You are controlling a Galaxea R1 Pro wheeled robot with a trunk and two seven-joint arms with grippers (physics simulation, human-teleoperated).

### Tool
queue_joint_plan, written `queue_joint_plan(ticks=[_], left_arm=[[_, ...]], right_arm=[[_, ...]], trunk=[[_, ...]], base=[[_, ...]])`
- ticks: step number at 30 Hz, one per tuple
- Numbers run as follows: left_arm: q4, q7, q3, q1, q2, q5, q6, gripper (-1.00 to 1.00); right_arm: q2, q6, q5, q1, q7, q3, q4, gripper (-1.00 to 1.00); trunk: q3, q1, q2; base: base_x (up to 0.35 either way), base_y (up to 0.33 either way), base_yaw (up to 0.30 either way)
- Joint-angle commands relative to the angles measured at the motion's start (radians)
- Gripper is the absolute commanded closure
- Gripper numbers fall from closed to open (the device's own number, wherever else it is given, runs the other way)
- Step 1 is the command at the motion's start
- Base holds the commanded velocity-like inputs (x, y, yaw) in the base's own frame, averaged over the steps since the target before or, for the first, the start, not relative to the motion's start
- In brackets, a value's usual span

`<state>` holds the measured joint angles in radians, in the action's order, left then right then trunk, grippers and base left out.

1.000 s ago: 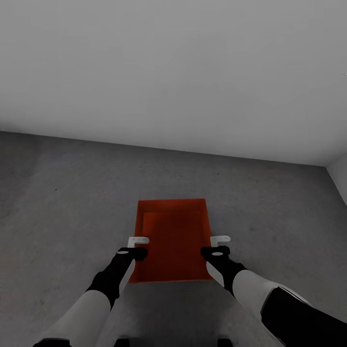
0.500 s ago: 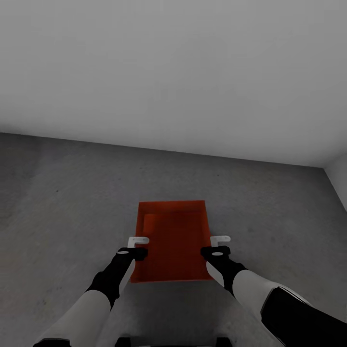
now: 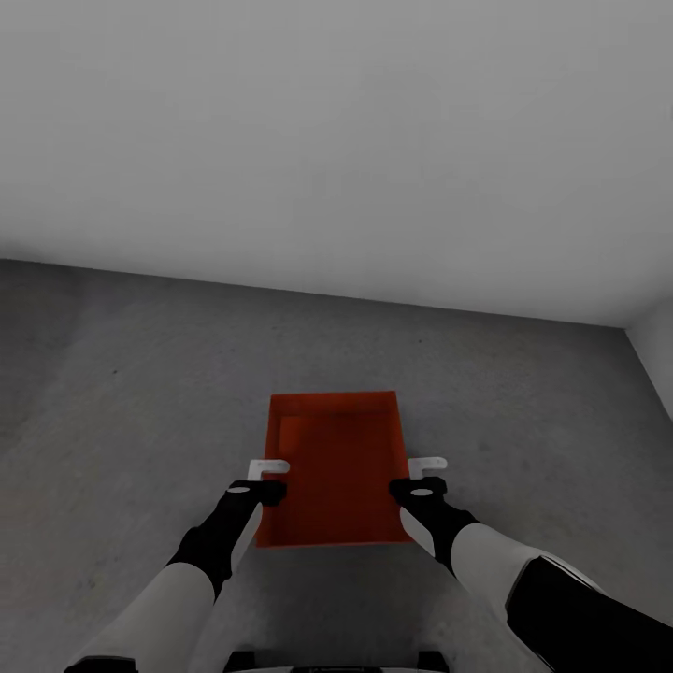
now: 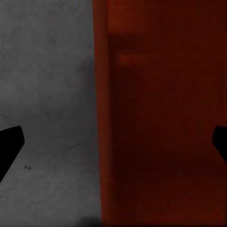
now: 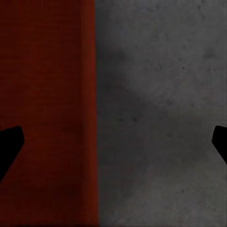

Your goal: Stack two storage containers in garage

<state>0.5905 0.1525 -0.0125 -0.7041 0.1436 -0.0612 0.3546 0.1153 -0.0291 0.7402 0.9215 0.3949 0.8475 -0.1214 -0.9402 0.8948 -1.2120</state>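
Note:
An orange-red storage container rests open-top on the dark grey concrete floor of the garage, just ahead of me. A fainter inner edge shows inside it; I cannot tell if a second container is nested there. My left gripper hovers open over its left wall, and my right gripper hovers open over its right wall. In the left wrist view the container's wall runs below the wide-open left gripper. The right wrist view shows the other wall under the open right gripper. Neither holds anything.
A plain white wall stands a short way beyond the container, and a second wall meets it at the right corner. Bare concrete spreads to the left and right of the container.
The container has sunk a little away from both grippers and looks slightly smaller. Both arms stay where they were, fingers still open.

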Motion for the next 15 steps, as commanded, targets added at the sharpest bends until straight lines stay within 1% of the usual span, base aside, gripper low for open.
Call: queue_joint_plan(ticks=[1,15], left_arm=[[0.002,0.001,-0.001,0.000,0.001,-0.006,0.006,-1.00],[0.000,0.001,-0.001,0.000,0.001,-0.006,0.006,-1.00]], right_arm=[[0.000,-0.003,0.007,0.000,0.005,0.008,-0.001,-1.00],[0.000,-0.003,0.006,0.000,0.005,0.008,-0.001,-1.00]], trunk=[[0.003,-0.004,0.007],[0.047,-0.058,0.105]], base=[[0.000,0.000,0.000],[0.000,0.000,0.000]])
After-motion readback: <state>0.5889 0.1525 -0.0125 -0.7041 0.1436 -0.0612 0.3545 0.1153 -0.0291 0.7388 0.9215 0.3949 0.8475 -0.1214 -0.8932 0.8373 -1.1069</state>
